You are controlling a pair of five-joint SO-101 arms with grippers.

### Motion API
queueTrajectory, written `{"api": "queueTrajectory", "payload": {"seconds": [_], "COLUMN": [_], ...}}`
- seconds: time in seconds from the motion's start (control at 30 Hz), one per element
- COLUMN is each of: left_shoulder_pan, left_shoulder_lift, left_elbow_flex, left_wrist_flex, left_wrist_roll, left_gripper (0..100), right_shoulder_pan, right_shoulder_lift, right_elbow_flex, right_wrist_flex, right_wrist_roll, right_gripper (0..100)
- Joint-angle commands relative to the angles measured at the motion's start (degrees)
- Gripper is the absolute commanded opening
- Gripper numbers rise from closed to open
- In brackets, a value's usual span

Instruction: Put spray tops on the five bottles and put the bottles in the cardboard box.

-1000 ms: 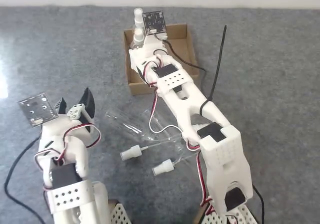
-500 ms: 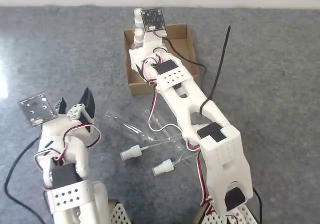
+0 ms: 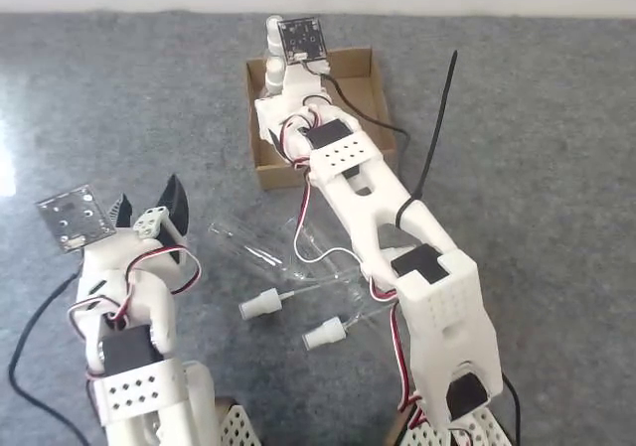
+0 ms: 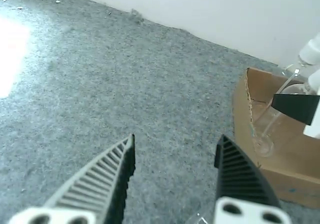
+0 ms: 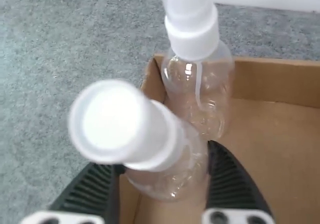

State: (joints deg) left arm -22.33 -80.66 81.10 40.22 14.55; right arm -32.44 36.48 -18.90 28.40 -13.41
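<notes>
Two bottles with white spray tops stand in the cardboard box (image 3: 360, 80), in its far left corner as the high view shows it. The rear bottle (image 5: 200, 92) is upright against the corner walls. The front bottle (image 5: 167, 171) leans, its white top tipped toward the right wrist camera, and its body touches the rear bottle.

The right gripper (image 5: 165, 159) is over the box. Its two black fingers are opening on either side of the front bottle's body, high up, just below its white top.

The left gripper (image 4: 176, 138) hangs over the grey carpet (image 4: 100, 74), well apart from the box. Its jaws are spread wide with nothing between them. From its wrist camera the box shows off to one side, with a bottle standing inside.

Outside the box, on the carpet between the two arms, two clear bottles (image 3: 243, 245) (image 3: 316, 239) without tops lie on their sides, close to each other. Nearer the arm bases lie two loose spray tops (image 3: 262, 305) (image 3: 325, 334), each with a thin tube. They are near the lying bottles but not fitted to them.
</notes>
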Motion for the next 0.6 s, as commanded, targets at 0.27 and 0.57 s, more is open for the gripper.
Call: {"api": "queueTrajectory", "payload": {"seconds": [0.27, 0.57], "left_shoulder_pan": [0.44, 0.44], "left_shoulder_lift": [0.18, 0.18], "left_elbow_flex": [-0.40, -0.40], "left_wrist_flex": [-1.58, -1.58], "left_wrist_roll": [0.26, 0.26], "left_gripper": [24, 24], "right_shoulder_pan": [-0.66, -0.84], "right_shoulder_lift": [-2.68, -2.95], "right_elbow_flex": [-2.11, -2.11], "right_wrist_flex": [0.92, 0.92], "right_wrist_roll": [0.97, 1.14], "right_gripper": [21.6, 21.7]}}
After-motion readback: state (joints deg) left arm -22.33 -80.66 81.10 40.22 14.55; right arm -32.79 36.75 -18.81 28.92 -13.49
